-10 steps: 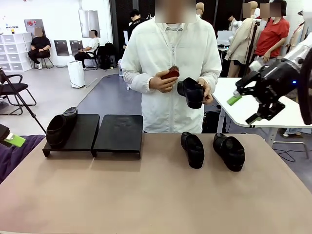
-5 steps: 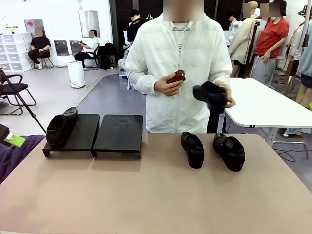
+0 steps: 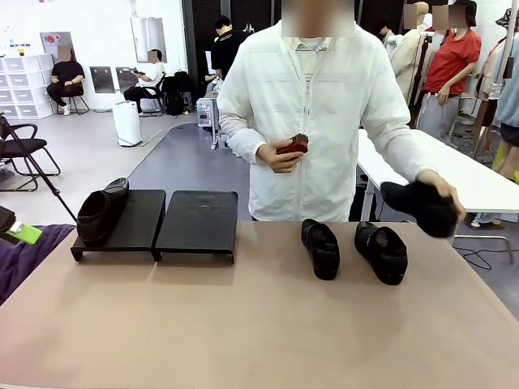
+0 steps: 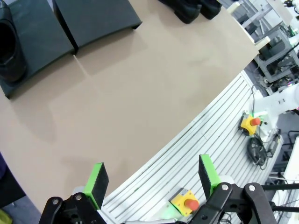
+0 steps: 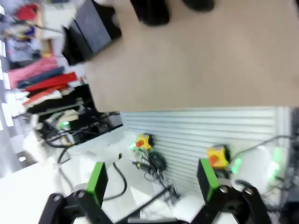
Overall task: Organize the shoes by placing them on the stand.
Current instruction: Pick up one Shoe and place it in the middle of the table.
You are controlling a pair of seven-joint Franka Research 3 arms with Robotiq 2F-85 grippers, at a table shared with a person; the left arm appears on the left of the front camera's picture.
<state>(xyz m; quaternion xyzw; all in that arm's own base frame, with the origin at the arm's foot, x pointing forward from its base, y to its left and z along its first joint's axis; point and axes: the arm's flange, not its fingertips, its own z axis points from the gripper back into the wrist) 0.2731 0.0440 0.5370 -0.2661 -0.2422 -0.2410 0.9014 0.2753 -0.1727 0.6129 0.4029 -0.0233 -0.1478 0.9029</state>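
The stand [image 3: 199,219] sits at the table's left, two black panels side by side. One black shoe [image 3: 101,212] lies on its left panel. Two more shoes [image 3: 321,248] [image 3: 381,252] rest on the table right of centre. The person's hand holds a fourth shoe [image 3: 422,208] just above the table's far right edge. A green pad [image 3: 24,233] of my left gripper pokes in at the left edge. From the wrist, the left gripper [image 4: 152,175] is open and empty above the table's near edge, facing the stand [image 4: 93,18]. My right gripper [image 5: 152,179] is open and empty too, in a blurred picture.
The person stands at the far side, the other hand holding a small red thing [image 3: 292,147]. A white table [image 3: 454,174] stands behind on the right. Below the near edge lies a ribbed metal base with yellow stop buttons [image 4: 187,201].
My right gripper, high at the right a second ago, has left the front view. The person swung the held shoe from chest height down to the right.
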